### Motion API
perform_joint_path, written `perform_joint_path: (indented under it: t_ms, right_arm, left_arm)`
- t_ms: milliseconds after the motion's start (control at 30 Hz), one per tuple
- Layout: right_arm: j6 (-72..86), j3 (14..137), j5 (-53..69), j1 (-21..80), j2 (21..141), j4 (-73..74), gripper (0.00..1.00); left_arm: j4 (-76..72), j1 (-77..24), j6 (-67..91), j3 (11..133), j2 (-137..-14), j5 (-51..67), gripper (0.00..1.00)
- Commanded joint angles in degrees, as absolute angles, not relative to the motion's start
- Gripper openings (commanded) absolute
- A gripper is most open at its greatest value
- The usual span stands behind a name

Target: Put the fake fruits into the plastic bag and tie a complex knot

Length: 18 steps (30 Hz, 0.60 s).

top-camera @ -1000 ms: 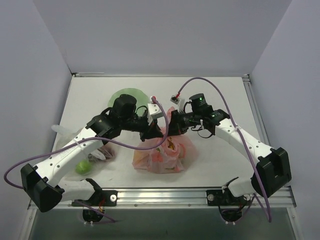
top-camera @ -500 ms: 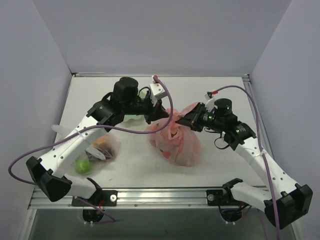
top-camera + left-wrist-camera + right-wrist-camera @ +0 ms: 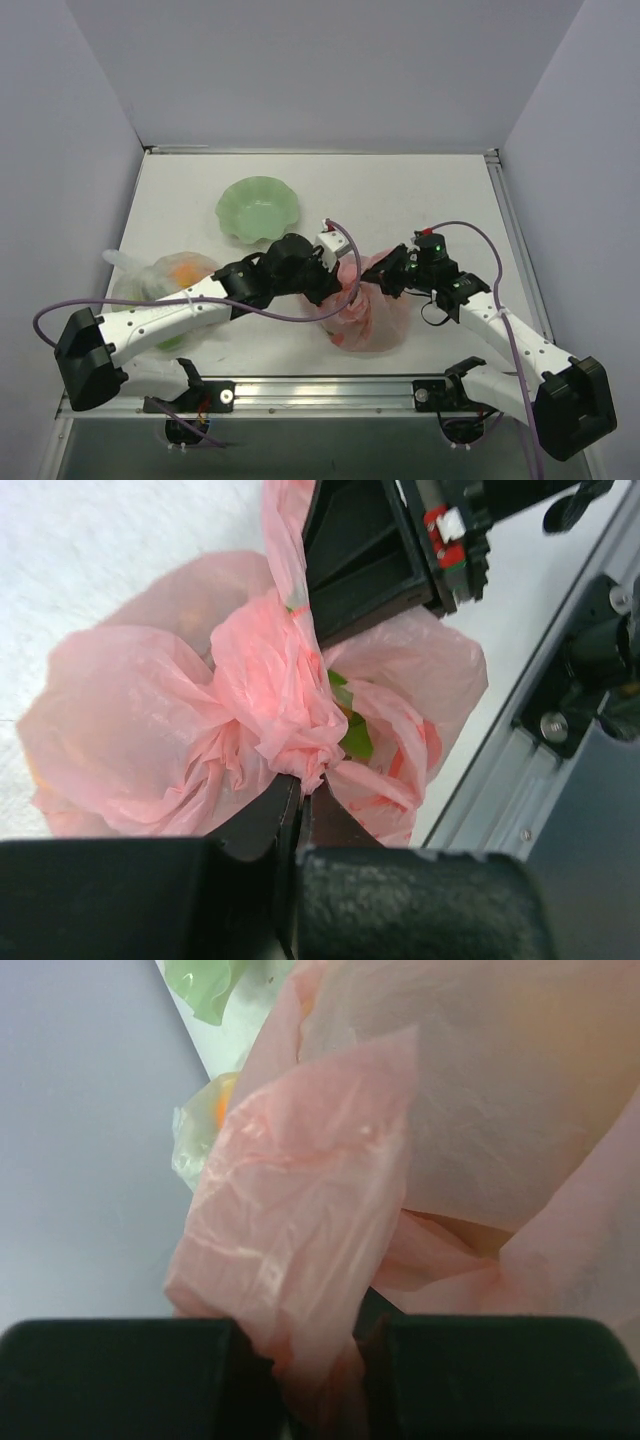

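Each clamped tight on the plastic bag's (image 3: 130, 730) gathered film, the left gripper (image 3: 298, 792) and right gripper (image 3: 322, 1365) should pull apart evenly, gently

The bag (image 3: 150, 730) is thin pink film, translucent, crinkled, faintly shiny. The left gripper (image 3: 298, 805) is matt black, pebbled. The table (image 3: 420, 190) is matt white, finely grained, with a brushed metal rail (image 3: 330, 395) along its near edge. The bowl (image 3: 258, 208) looks smooth green plastic.
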<state>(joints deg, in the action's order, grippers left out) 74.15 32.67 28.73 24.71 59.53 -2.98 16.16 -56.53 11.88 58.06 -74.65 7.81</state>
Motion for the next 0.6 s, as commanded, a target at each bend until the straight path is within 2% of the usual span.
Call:
perform_joint_path:
  t_ms: [0, 167, 433, 467, 567]
  right_arm:
    - [74.80, 34.01, 18.72, 22.06, 58.97, -4.92, 0.00]
    - [73.83, 34.28, 18.37, 22.41, 58.89, -4.75, 0.00]
    - [74.44, 35.07, 21.70, 22.24, 58.27, -7.91, 0.00]
    - [74.53, 34.89, 22.49, 22.41, 58.10, -9.13, 0.00]
    - [73.13, 34.28, 24.87, 22.67, 57.22, -8.96, 0.00]
  left_arm:
    - [12.57, -60.55, 14.94, 56.25, -69.87, -5.88, 0.00]
    - [12.48, -64.41, 15.21, 58.17, -72.59, -10.89, 0.00]
    - [13.36, -64.86, 13.80, 59.06, -80.50, -1.76, 0.00]
    - [13.62, -64.25, 14.15, 59.50, -81.46, -4.72, 0.00]
    - [11.43, -58.12, 13.45, 60.29, -84.54, -3.52, 0.00]
